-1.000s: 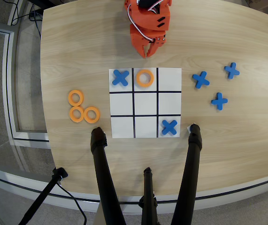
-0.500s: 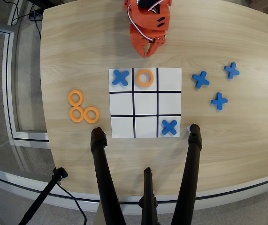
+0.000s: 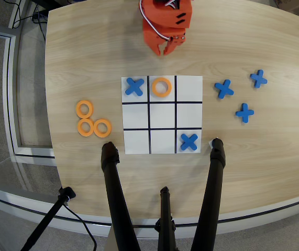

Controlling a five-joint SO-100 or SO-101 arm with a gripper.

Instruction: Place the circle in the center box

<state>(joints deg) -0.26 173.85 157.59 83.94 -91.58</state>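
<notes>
1. Spreading across most of the overhead view, the light wooden desk [image 3: 86,63] has its left edge beside grey flooring and a curved near edge at the bottom.
2. The nine-cell white board [image 3: 189,88] lies flat at the middle of the desk, with bare wood on every side of it.
3. The center box [image 3: 162,115] is empty; so are the cells left and right of it and the one below it.
4. One circle [image 3: 162,87] lies in the top middle cell, directly above the center box.
5. Three more orange rings [image 3: 92,120] cluster on the wood left of the board, two of them touching, well apart from the desk's left edge.
6. Blue crosses [image 3: 134,86] fill the top-left cell and the bottom-right cell [image 3: 189,141]; three others [image 3: 242,93] lie scattered right of the board.
7. Three black tripod legs [image 3: 119,204] rise from the bottom, their upper ends close to the board's lower edge.
8. The orange pincer [image 3: 166,50] hangs over bare wood above the board's top edge, its tips slightly apart, holding nothing and touching no piece.
</notes>
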